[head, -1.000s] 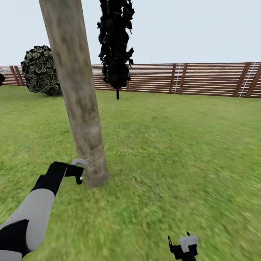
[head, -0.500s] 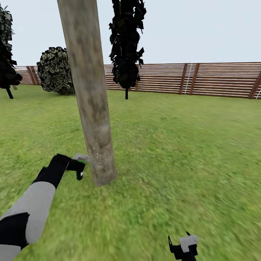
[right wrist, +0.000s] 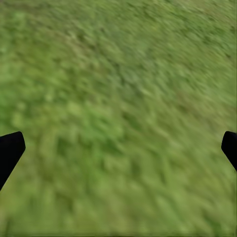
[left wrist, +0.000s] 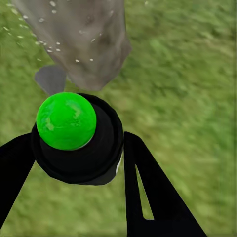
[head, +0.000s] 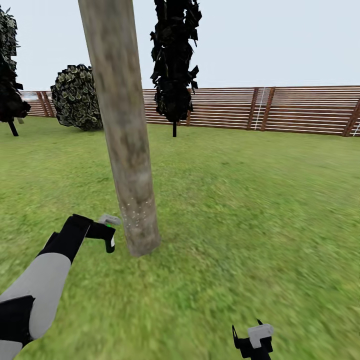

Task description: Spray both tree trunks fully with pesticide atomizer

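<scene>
Head view: a thick, pale grey-brown tree trunk (head: 127, 140) leans up out of the lawn (head: 240, 210) left of centre, its top cut off by the frame. Tiny whitish specks of pesticide (head: 134, 214) dot the bark low down, near the base. The left arm reaches in from the near left, and its left pincer (head: 102, 235) holds the pesticide atomizer (head: 108, 239) just left of the trunk's foot, close to it but apart. The atomizer is dark with a bit of green showing. At the near right edge the right pincer (head: 252, 340) hangs low over the grass, well apart from the trunk. Far back stand a brown slatted fence (head: 280, 110), a near-black cone-shaped tree (head: 174, 60) and a round leafy bush (head: 76, 97).

Left wrist view: the left pincer's black fingers (left wrist: 148, 192) are closed against the sides of the atomizer's round black body, which is topped by a bright green ball (a cap or button, I cannot tell which). Beyond it lies the trunk's base, flecked with pale specks, and a small grey patch on the grass beside it.

Right wrist view: blurred grass, with the right pincer's black fingertips (right wrist: 10, 150) at the two side edges, spread wide with nothing between them.
</scene>
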Tool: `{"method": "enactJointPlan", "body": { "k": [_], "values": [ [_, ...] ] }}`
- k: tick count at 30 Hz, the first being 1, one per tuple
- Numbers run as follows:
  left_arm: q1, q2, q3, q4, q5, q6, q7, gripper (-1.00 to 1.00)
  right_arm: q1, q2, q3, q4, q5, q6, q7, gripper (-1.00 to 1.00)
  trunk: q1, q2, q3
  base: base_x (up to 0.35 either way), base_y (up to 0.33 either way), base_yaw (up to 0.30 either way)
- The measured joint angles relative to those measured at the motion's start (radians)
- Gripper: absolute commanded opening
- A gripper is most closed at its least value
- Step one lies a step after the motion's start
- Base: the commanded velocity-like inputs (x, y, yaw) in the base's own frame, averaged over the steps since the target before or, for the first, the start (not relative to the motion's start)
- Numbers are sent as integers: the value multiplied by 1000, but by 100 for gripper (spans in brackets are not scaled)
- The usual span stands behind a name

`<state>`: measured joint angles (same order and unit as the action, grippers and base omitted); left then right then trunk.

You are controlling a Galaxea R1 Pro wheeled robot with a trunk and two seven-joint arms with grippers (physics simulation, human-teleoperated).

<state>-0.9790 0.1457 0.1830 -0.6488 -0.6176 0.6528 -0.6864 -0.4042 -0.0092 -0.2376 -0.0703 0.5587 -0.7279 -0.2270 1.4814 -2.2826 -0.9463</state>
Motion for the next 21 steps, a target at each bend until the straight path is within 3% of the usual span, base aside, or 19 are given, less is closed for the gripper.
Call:
{"method": "enactJointPlan", "body": {
  "k": [15,21],
  "values": [
    [18,1,5,16,3,-7,13,-100,0,0,0,0,0,0,0,100,0,0,0,0,-265,0],
    [93,-18,6,17,36,-11,117,-100,0,0,0,0,0,0,0,100,0,0,0,0,-269,3]
  ]
}}
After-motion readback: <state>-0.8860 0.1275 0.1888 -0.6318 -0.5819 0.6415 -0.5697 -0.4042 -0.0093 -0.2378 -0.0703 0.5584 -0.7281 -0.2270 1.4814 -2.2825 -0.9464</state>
